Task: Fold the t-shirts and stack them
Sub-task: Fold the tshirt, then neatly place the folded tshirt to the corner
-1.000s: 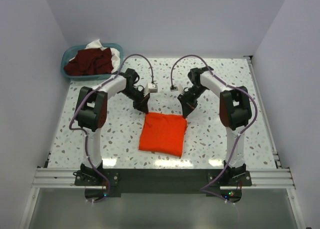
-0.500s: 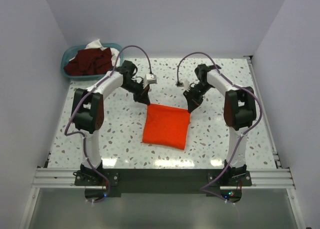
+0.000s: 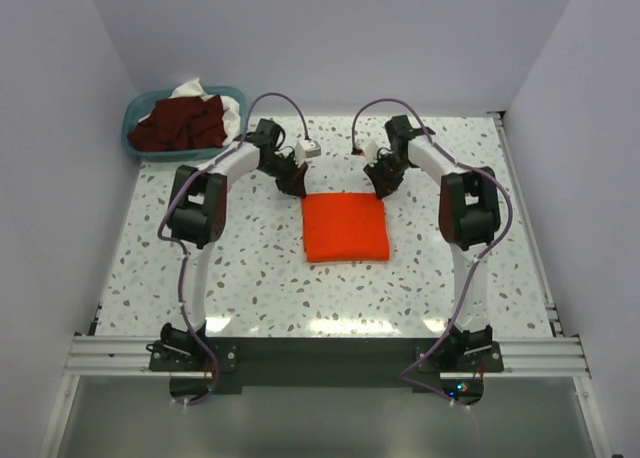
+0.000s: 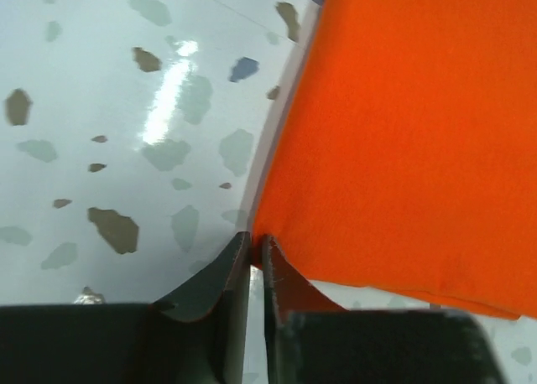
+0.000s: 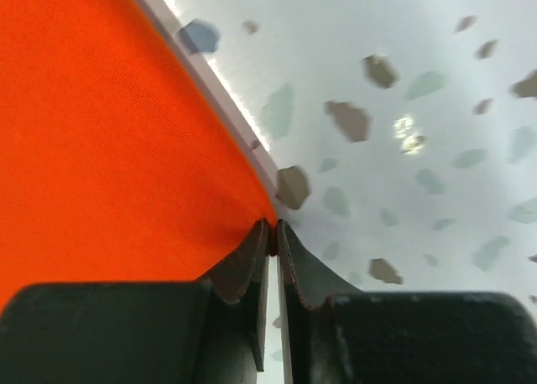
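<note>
The orange t-shirt is lying folded into a flat square at the middle of the table, well apart from the maroon shirts sitting in the teal basket at the far left. The left end effector is pinching its far left corner, jaws closed. The right end effector is at the far right corner, jaws opening slightly. The cloth is looking light, soft and limp, likely to sag and unfold, so gripping through all layers at corners is seeming wisest.
</note>
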### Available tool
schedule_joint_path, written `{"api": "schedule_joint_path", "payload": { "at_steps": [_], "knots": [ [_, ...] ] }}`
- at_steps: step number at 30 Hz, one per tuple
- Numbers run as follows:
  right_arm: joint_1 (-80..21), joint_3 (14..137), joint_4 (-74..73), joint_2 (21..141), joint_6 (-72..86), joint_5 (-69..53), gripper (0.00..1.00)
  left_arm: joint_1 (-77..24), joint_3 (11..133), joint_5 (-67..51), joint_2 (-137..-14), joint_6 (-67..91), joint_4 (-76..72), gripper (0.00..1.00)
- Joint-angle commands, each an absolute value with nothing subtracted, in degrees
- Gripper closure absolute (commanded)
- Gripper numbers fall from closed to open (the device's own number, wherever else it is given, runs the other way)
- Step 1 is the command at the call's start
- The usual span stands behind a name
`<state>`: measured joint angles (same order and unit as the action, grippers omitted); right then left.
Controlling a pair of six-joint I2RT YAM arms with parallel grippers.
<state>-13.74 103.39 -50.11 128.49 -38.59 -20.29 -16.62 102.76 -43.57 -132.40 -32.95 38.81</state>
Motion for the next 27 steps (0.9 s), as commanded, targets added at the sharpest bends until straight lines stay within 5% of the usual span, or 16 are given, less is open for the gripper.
{"api": "schedule_joint_path", "payload": {
  "at_steps": [1,3,6,9,16,27],
  "knots": [
    [-12.66,108.01,-45.35,129.03,-35.17,-14.85,0.76,-14.86,105.82,-37.88,-131.58,-26.74,31.47,0.80],
    [-12.57,108.72,-46.23,125.88,-31.67,-16.43,0.50,-13.81,104.08,-40.77,-128.34,-24.88,29.37,0.66],
    [-12.22,107.58,-47.72,118.67,-25.87,-21.34,0.39,-13.01,98.03,-44.46,-119.73,-19.44,25.85,0.48],
    [-12.04,101.72,-49.30,110.94,-20.07,-30.73,0.41,-14.32,88.73,-49.21,-110.24,-10.86,21.03,0.40],
    [-14.41,79.21,-45.89,101.09,-4.67,-51.84,0.61,-25.02,65.23,-58.71,-97.83,13.67,3.10,0.51],
    [-17.84,69.08,-40.50,110.02,0.29,-59.33,0.69,-30.94,55.56,-62.32,-110.55,36.73,-20.12,0.56]
  ]
}}
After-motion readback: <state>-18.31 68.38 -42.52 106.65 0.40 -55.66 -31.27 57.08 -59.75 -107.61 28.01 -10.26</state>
